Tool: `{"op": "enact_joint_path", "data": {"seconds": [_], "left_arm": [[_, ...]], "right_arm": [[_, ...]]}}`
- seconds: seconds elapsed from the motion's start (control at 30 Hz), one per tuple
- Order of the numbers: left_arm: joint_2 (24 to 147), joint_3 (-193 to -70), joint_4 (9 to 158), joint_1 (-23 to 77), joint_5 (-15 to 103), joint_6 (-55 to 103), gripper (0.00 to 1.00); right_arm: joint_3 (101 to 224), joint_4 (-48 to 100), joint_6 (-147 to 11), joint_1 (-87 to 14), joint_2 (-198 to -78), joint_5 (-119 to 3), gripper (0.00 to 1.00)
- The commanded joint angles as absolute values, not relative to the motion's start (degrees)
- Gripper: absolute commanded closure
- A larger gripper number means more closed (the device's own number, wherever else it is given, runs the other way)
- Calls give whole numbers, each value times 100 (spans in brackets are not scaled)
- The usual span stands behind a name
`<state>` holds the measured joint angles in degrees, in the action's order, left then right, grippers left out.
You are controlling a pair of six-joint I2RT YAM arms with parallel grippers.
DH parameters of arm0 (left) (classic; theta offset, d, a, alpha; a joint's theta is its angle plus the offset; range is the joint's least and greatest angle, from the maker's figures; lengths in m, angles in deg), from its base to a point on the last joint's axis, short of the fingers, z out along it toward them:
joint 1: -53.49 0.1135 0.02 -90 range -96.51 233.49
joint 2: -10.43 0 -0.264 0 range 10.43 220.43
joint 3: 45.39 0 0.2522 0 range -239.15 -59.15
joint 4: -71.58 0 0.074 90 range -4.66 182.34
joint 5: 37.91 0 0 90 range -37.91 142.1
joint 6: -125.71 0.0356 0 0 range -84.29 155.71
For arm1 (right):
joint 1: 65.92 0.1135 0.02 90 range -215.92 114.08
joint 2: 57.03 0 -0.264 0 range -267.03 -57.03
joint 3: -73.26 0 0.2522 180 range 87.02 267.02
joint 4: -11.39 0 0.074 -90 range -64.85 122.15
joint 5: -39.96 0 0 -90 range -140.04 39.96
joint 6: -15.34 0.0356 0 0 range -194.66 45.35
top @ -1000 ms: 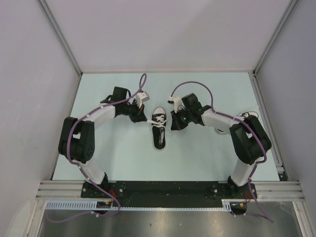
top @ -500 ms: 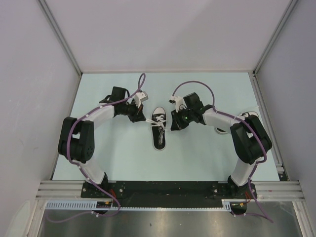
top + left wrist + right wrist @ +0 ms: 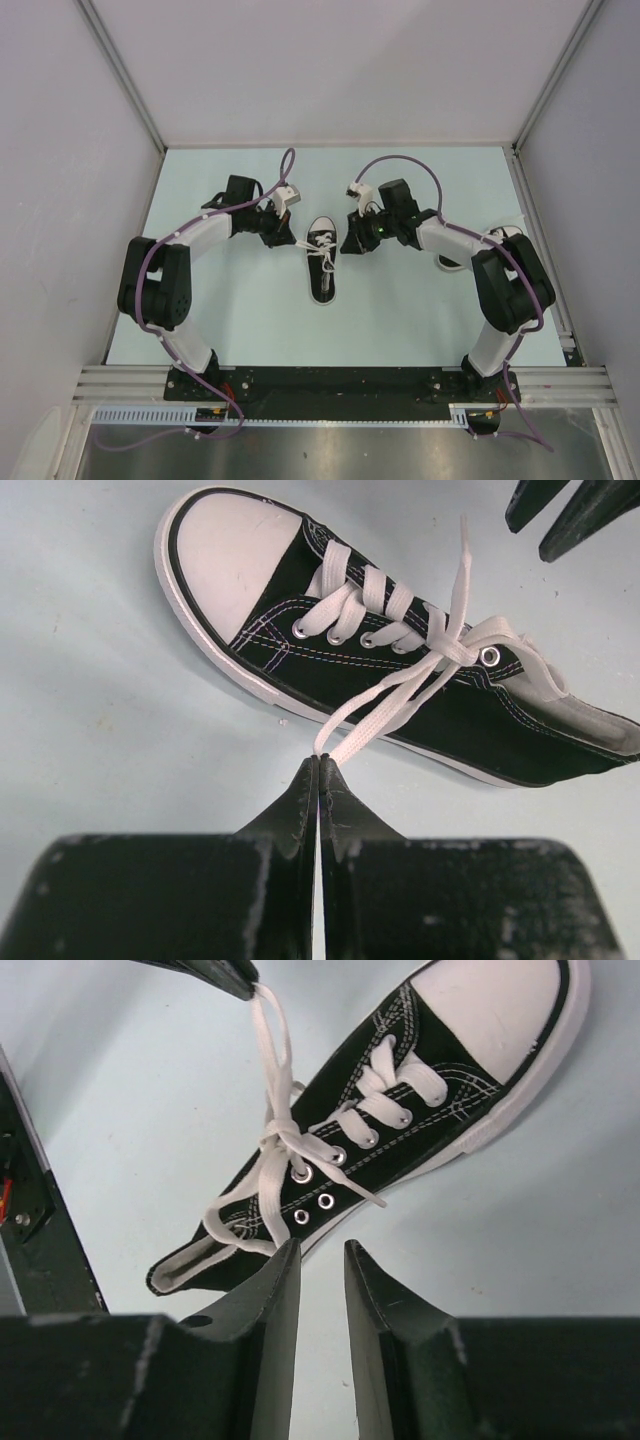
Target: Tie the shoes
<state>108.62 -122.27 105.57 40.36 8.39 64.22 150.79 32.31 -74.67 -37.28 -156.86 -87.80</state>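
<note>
One black sneaker (image 3: 322,262) with a white toe cap lies mid-table, toe pointing away from the arm bases. My left gripper (image 3: 319,760) is shut on the white lace (image 3: 385,705), two strands running taut from the tips to a crossing over the eyelets (image 3: 452,650). In the top view the left gripper (image 3: 286,240) sits just left of the shoe. My right gripper (image 3: 322,1248) is open with nothing between its fingers, hovering beside the shoe's (image 3: 400,1110) laced part. It stands right of the shoe in the top view (image 3: 350,243). A loose lace end (image 3: 368,1196) drapes over the sneaker's side.
A white-rimmed object (image 3: 507,233) shows partly behind the right arm's elbow at the table's right; I cannot tell what it is. Grey walls and metal rails (image 3: 535,230) enclose the pale table (image 3: 240,320). The arm bases line the near edge.
The right gripper has opened from shut and holds no lace now; its wrist shifted slightly away from the bases. The left gripper and the shoe stayed put.
</note>
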Motion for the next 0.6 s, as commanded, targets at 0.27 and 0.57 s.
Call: {"op": "enact_joint_path", "data": {"seconds": [0.27, 0.57], "left_arm": [[10799, -12454, 10389, 4004, 657, 6506, 100], [10807, -12463, 10389, 4004, 648, 6507, 100]], "right_arm": [[15364, 2796, -7018, -3375, -15845, -9249, 64], [15373, 2752, -7096, -3252, -16047, -9030, 66]]}}
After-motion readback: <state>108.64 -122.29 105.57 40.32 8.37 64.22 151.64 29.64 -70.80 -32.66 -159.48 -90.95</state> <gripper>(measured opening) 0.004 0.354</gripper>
